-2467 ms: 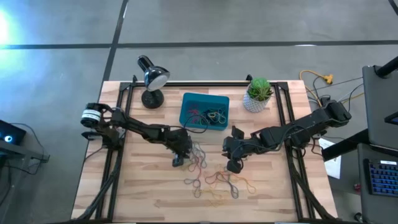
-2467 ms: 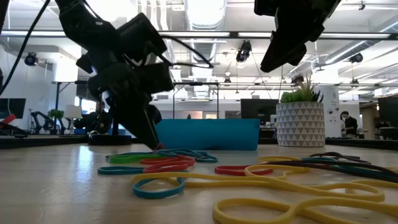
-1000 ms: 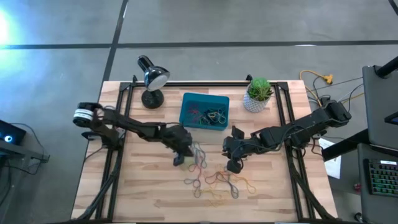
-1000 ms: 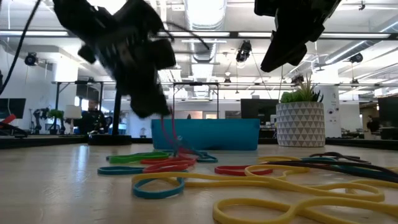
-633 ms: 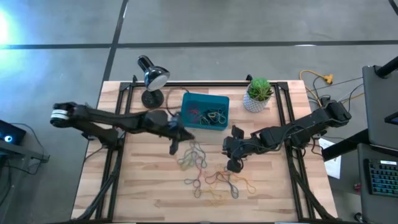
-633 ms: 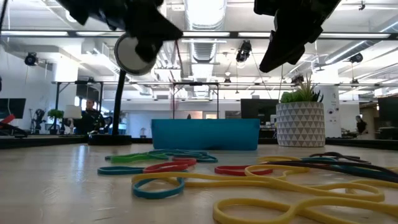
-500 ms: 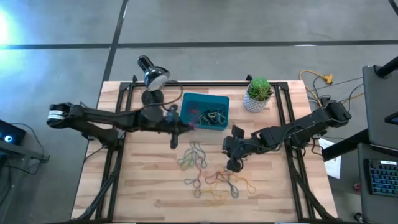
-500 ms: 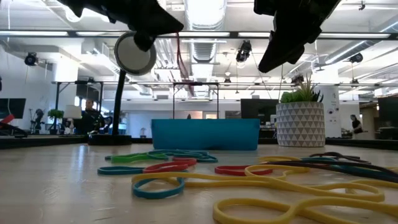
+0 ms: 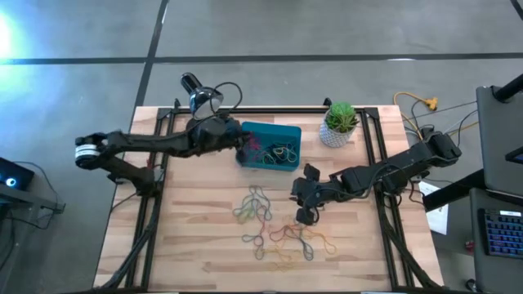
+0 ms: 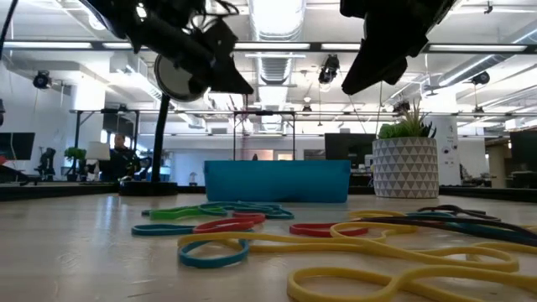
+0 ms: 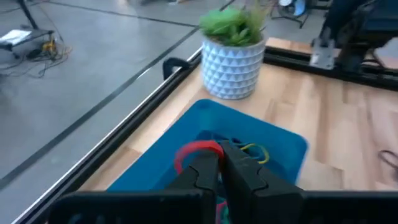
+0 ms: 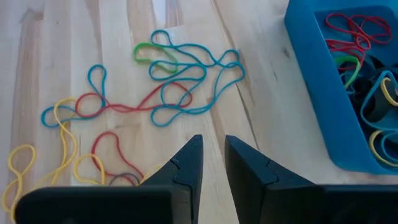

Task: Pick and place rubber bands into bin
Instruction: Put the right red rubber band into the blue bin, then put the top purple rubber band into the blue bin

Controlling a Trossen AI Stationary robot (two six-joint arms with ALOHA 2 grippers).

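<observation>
The wooden surface [image 9: 196, 245] is carrying loose rubber bands [image 9: 278, 233], lying just beside the right gripper [image 9: 302, 214], which is hanging above them with its jaws narrowly parted and gripping nothing. The left gripper [image 11: 222, 167] is pinching a red band [image 11: 198, 151] directly over the bin [image 9: 269, 146], where more bands are lying.

Robotics lab: open industrial hall with exposed ceiling ducts [image 10: 273, 63], strip lights [image 10: 277, 13], concrete floor [image 9: 327, 33], monitors [image 10: 352, 144], further robot arms [image 10: 46, 159].
</observation>
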